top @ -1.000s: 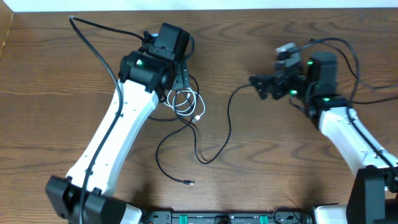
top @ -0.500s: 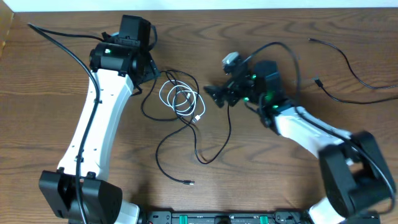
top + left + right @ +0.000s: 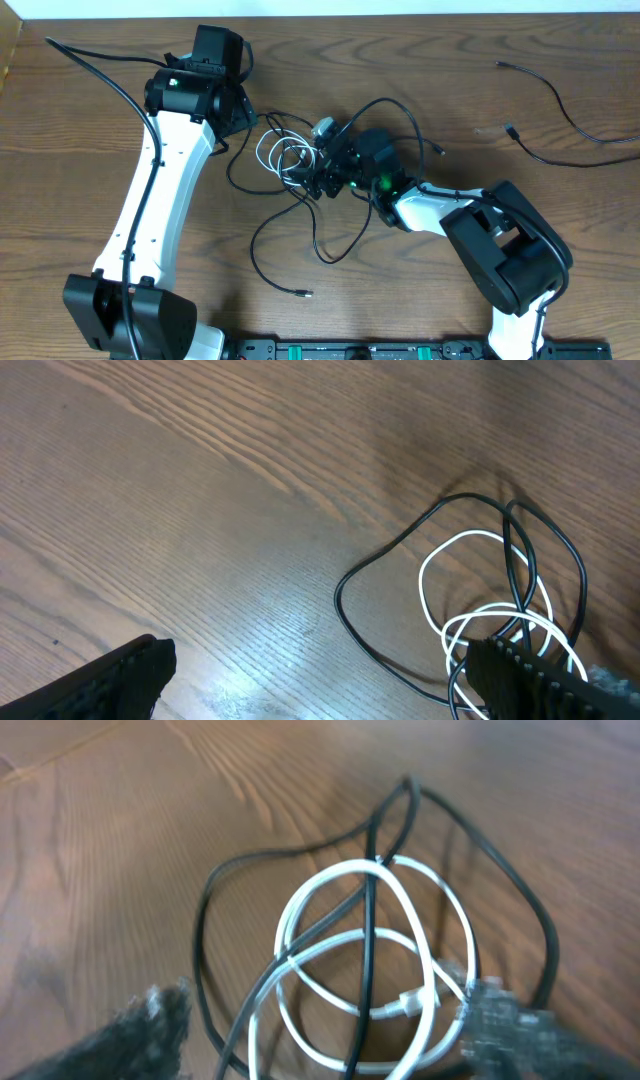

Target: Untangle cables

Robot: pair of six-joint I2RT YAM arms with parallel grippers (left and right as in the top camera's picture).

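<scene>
cables point(image 3: 288, 160), long axis far to near

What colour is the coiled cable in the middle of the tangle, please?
White. The coiled cable shows best in the right wrist view.

no readable text in any view — no labels, no brands, no numbers; no signs either

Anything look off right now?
Only the tangle: the white cable sits coiled with a black cable threaded through its loops, at centre. A second black cable lies apart at the far right. No damage visible.
</scene>
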